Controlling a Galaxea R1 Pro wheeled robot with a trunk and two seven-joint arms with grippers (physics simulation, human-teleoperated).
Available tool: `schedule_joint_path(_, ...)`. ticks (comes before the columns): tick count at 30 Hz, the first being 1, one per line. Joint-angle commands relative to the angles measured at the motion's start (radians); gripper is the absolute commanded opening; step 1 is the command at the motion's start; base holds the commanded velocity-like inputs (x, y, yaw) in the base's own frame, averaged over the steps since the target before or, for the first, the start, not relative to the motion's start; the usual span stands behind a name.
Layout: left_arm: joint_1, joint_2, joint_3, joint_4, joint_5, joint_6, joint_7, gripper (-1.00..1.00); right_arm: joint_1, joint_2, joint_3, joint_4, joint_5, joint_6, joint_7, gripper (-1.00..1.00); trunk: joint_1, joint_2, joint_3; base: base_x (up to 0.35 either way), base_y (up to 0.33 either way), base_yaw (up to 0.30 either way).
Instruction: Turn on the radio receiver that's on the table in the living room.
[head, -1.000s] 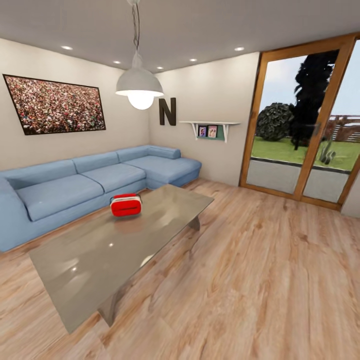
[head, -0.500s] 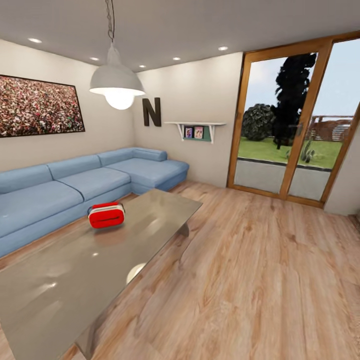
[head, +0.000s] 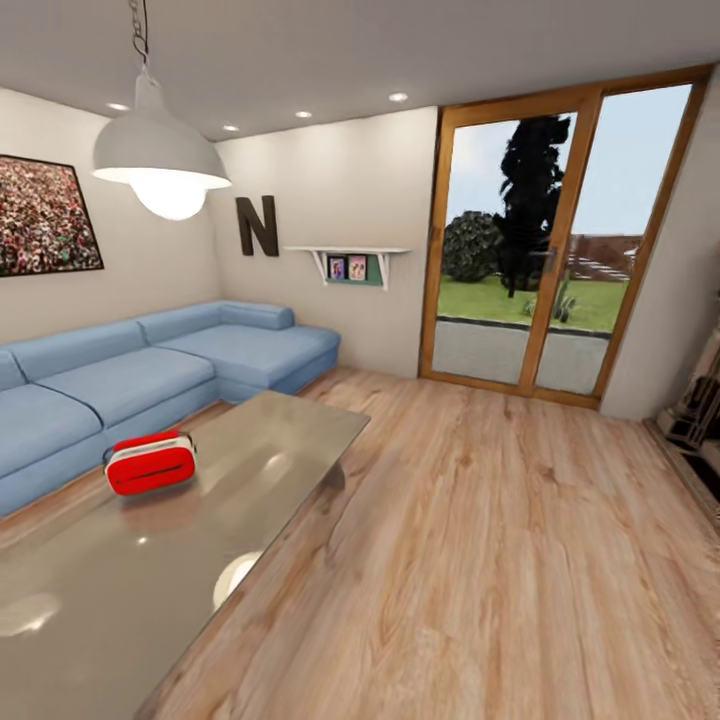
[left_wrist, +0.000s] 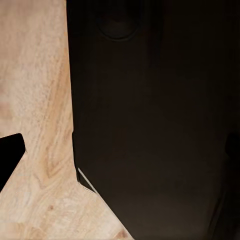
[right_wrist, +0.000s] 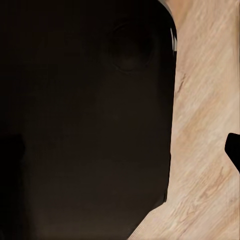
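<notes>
Head view: radio receiver (head: 150, 464) on table (head: 280, 440) | both arms' fingers: state unclear

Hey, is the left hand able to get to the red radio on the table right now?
Probably not yet. The radio sits well out on the table, near the sofa side, and no arm reaches toward it in the head view. Nothing on the tabletop blocks it.

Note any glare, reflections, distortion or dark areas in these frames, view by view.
Head view: the glossy table mirrors the lit dome lamp as a pale blotch, and the radio receiver leaves a faint red reflection; wide-angle stretch tilts the glass doors. Left wrist view: a near-black body hides detail beside the wooden floor. Right wrist view: likewise dark.
</notes>
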Motion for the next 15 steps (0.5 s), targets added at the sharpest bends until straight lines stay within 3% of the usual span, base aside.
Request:
schedule_joint_path(1, 0.0, 0.0, 0.0, 0.0, 0.0, 0.0, 0.0, 1.0, 0.0, 0.0, 0.0, 0.0, 0.0, 0.0, 0.0, 1.0, 0.0, 0.0, 0.0, 0.324, 0.0, -0.242)
schedule_joint_path(6, 0.0, 0.0, 0.0, 0.0, 0.0, 0.0, 0.0, 1.0, 0.0, 0.0, 0.0, 0.0, 0.0, 0.001, 0.0, 1.0, 0.0, 0.0, 0.002, 0.324, 0.0, -0.208)
schedule_joint_path(15, 0.0, 0.001, 0.0, 0.0, 0.001, 0.001, 0.0, 1.0, 0.0, 0.0, 0.0, 0.0, 0.004, 0.002, -0.001, 1.0, 0.0, 0.0, 0.003, 0.324, 0.0, -0.02)
